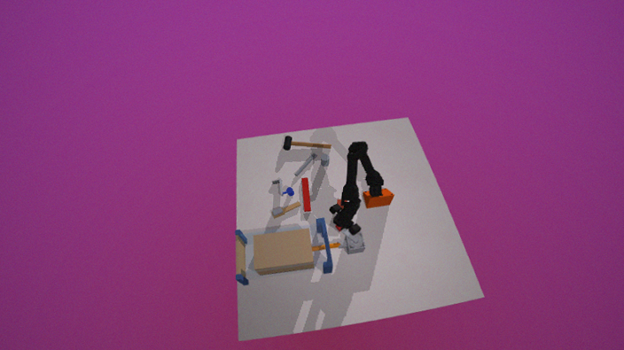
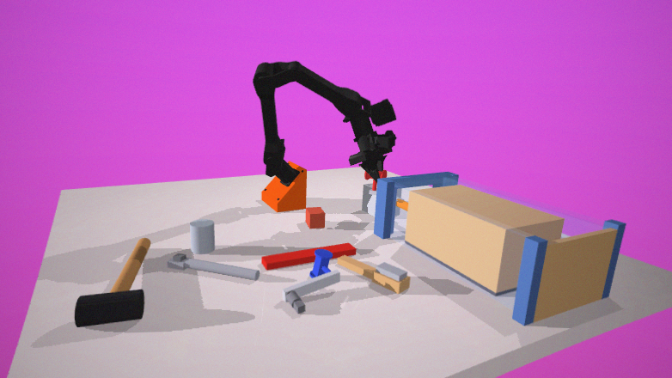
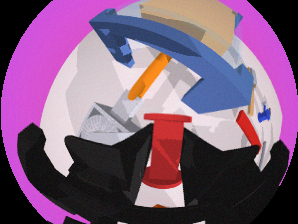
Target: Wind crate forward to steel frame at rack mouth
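My gripper (image 1: pixel 343 226) (image 2: pixel 377 176) (image 3: pixel 165 128) is shut on the red grip of the winch handle (image 2: pixel 371 191) (image 3: pixel 167 132), beside and above the grey winch (image 1: pixel 355 245) (image 2: pixel 367 202) (image 3: pixel 102 124). The handle's arm and square key are mostly hidden by the fingers. The tan crate (image 1: pixel 280 249) (image 2: pixel 453 249) (image 3: pixel 220 25) sits flat inside the clear-panelled cubby. An orange strap (image 1: pixel 335 245) (image 2: pixel 402 204) (image 3: pixel 150 75) runs from its front under the blue steel frame (image 1: pixel 326 244) (image 2: pixel 385 211) (image 3: pixel 215 90) toward the winch. A narrow gap shows between crate and frame.
A crank with a blue grip (image 1: pixel 290 190) (image 2: pixel 322 263), a red bar (image 1: pixel 306 195) (image 2: pixel 308 256), a brush (image 1: pixel 278 211) (image 2: pixel 392 277), a wrench (image 1: pixel 305 165) (image 2: pixel 221 269), a mallet (image 1: pixel 287 142) (image 2: pixel 110 307), a grey cylinder (image 1: pixel 324 160) (image 2: pixel 202 236) and a red cube (image 2: pixel 314 217) lie about.
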`<state>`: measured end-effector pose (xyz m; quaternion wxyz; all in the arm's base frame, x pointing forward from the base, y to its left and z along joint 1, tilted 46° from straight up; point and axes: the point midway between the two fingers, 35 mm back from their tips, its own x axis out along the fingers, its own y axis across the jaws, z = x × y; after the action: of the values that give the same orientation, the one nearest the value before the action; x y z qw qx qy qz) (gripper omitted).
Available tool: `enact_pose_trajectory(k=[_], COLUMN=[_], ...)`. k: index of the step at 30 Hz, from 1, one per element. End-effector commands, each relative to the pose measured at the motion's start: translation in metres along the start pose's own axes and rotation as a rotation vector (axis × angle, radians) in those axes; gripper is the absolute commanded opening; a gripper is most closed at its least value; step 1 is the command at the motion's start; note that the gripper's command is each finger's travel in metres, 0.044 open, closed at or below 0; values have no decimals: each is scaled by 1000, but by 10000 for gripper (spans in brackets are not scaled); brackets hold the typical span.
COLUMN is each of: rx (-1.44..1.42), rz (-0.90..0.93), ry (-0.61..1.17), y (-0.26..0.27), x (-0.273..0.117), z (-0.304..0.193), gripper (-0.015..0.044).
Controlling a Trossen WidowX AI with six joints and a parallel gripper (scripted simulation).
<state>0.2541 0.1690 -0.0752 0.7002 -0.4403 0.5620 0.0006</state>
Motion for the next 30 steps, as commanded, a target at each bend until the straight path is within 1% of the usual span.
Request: enact_pose_trajectory(k=[1, 30], rx=[5, 7], rz=[5, 5], ry=[-1, -4], y=[3, 26], x=[5, 21], z=[8, 45], gripper=[0, 0])
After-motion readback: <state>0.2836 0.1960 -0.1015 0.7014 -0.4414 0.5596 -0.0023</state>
